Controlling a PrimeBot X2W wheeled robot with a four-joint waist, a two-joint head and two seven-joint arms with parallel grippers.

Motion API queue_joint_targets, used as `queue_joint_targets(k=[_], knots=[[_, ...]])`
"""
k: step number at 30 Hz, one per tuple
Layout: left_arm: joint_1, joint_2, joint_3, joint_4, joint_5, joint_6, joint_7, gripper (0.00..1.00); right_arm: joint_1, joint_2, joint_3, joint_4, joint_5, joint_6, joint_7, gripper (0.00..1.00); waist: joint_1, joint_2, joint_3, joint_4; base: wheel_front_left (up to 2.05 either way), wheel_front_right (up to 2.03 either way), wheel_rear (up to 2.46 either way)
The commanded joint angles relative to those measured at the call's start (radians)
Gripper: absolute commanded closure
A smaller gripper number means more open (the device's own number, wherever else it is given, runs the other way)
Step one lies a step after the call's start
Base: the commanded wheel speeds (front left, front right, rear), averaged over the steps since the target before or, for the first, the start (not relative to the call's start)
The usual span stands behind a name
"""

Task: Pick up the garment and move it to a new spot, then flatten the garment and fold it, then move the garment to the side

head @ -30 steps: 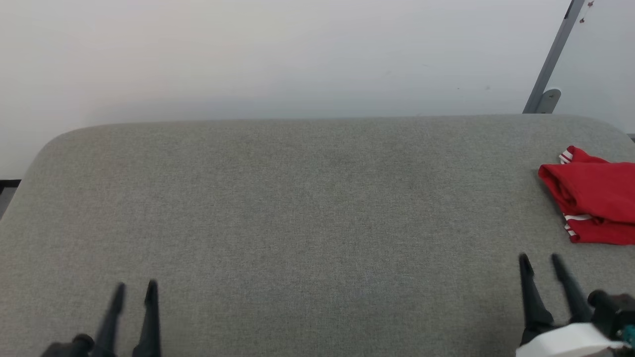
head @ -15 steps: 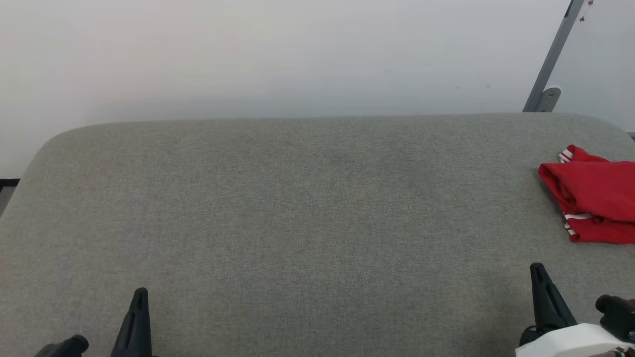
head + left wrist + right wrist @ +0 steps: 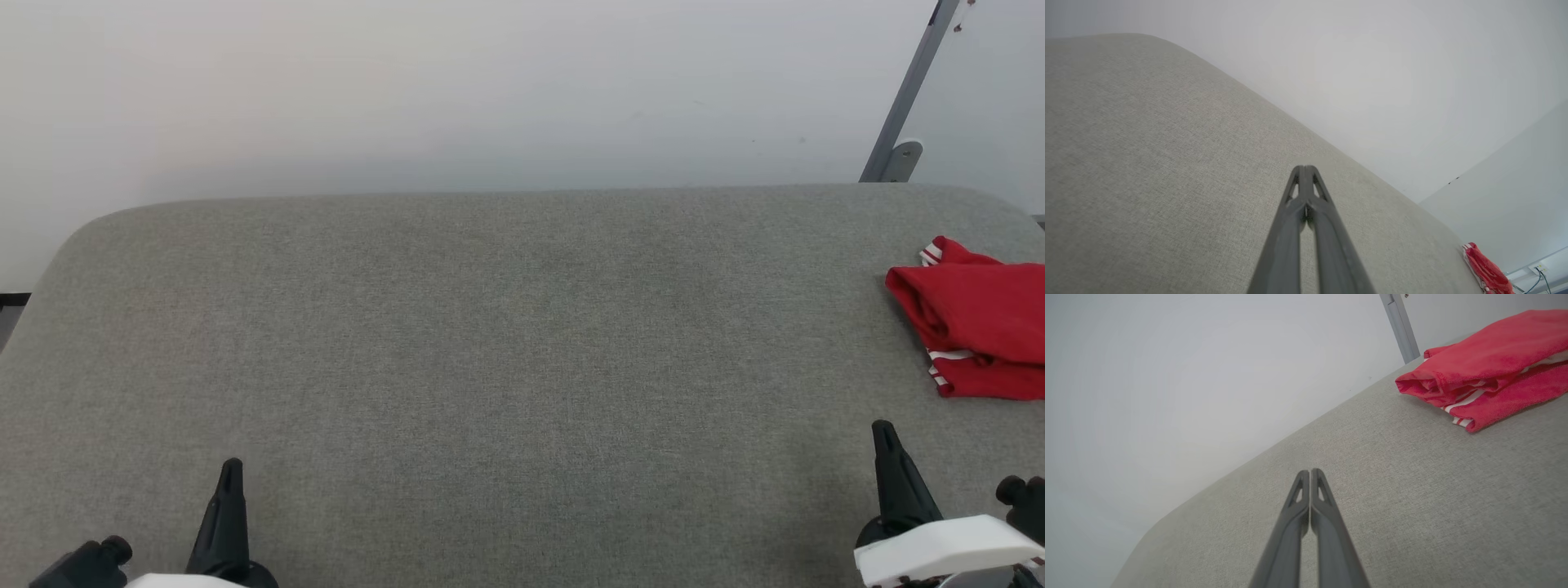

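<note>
We saw the garment point(image 3: 984, 322) lying folded at the right edge of the grey bench point(image 3: 490, 343), near its far corner. Our left gripper point(image 3: 231, 467) by the front left corner and our right gripper point(image 3: 881, 428) at the front right, near the garment, had their jaws pressed together on nothing

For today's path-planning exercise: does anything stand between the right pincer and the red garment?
Nothing visible does. Just grey cushion surface lies between the shut right pincer and the garment, folded ahead and to its right.
</note>
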Motion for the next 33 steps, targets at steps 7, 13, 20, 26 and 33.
queue_joint_targets(k=[7, 13, 20, 26, 33], knots=[[-0.053, -0.002, 0.011, 0.004, -0.121, -0.002, 0.031, 1.0, -0.044, 0.002, -0.004, -0.004, 0.128, 0.0, 0.028, 1.0, 0.0, -0.0001, 0.002, -0.001, 0.0, 0.0, 0.0], [-0.071, -0.007, 0.015, 0.013, -0.193, -0.002, 0.051, 1.0, -0.054, 0.005, -0.006, 0.0, 0.205, 0.0, 0.045, 1.0, 0.0, -0.0001, 0.004, -0.002, 0.0, 0.0, 0.0], [-0.09, -0.013, 0.019, 0.025, -0.272, -0.002, 0.073, 1.0, -0.066, 0.009, -0.007, 0.004, 0.289, 0.0, 0.064, 1.0, 0.0, -0.0001, 0.006, -0.003, 0.0, 0.0, 0.0], [-0.101, -0.017, 0.023, 0.032, -0.324, -0.003, 0.088, 1.0, -0.074, 0.011, -0.009, 0.007, 0.345, 0.0, 0.078, 1.0, 0.0, -0.0001, 0.007, -0.003, 0.0, 0.0, 0.0], [-0.118, -0.023, 0.027, 0.043, -0.394, -0.003, 0.109, 1.0, -0.085, 0.014, -0.01, 0.011, 0.42, 0.0, 0.095, 1.0, 0.0, -0.0001, 0.009, -0.004, 0.0, 0.0, 0.0]])
